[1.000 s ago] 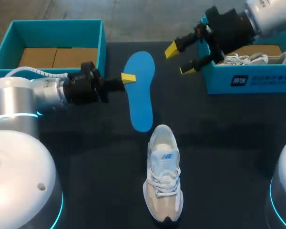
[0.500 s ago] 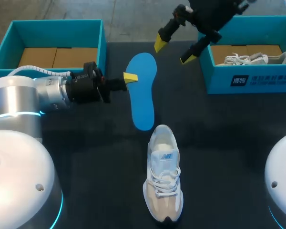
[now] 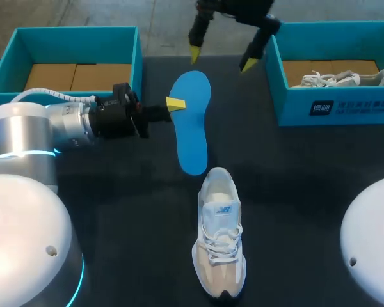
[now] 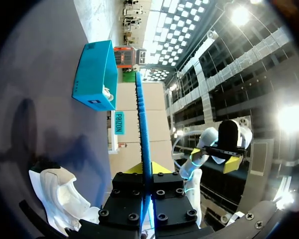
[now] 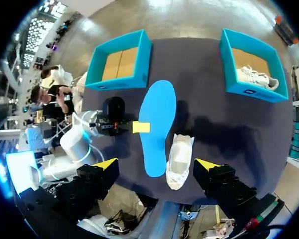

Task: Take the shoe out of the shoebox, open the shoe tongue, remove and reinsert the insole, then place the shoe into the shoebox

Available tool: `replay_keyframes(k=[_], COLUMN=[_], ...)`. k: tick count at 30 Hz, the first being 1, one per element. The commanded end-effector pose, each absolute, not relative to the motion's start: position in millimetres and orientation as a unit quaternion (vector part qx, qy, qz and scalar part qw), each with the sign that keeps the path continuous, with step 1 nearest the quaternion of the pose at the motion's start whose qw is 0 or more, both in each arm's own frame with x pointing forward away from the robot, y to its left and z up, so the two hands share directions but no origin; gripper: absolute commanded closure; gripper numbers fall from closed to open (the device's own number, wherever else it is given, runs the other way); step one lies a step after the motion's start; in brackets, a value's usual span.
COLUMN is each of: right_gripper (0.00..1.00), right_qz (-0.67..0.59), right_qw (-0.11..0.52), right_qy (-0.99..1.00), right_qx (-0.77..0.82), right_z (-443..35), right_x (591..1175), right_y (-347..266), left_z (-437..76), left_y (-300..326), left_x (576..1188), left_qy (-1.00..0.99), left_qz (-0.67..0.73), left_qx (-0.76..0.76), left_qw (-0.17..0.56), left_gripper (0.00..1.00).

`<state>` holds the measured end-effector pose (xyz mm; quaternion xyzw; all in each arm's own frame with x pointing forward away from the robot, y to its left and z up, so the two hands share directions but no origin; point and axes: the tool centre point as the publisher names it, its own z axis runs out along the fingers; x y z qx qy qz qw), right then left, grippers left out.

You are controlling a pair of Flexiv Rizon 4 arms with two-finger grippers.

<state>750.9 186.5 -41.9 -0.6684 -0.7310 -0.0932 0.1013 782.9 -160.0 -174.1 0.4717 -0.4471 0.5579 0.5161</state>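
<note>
Head view: the left pincer [image 3: 173,103] clamps the blue insole [image 3: 192,121] by its edge, just beyond the white shoe [image 3: 221,240] standing on the dark worktop [image 3: 294,179]. Left wrist view: the insole runs edge-on out of that grip. Right wrist view: the right pincer [image 5: 157,164] hangs wide open (well above both).

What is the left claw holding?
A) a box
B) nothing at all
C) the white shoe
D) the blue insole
D: the left claw is pinching the edge of the blue insole, while the shoe sits by itself, away from both claws.
</note>
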Motion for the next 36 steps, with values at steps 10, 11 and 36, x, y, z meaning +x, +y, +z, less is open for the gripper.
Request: replay_keyframes(k=[10,11,36], right_gripper=[0.00,0.00,0.00], right_qz=[0.077,0.065,-0.265], right_qw=[-0.060,-0.049,0.214], right_qy=[-0.741,-0.743,-0.676], right_qx=[-0.664,-0.664,-0.653], right_z=[-50.4,-50.8,-46.5], right_x=[749.7,749.7,738.0], right_y=[215.0,215.2,168.5], left_z=[-173.7,-173.7,-173.7], left_y=[-159.7,-159.7,-159.7], left_x=[782.5,782.5,782.5], left_qy=[-0.448,-0.448,-0.448], left_qz=[0.557,0.557,0.557], left_qx=[0.472,0.472,0.472], left_qw=[0.516,0.516,0.516], left_gripper=[1.00,1.00,1.00])
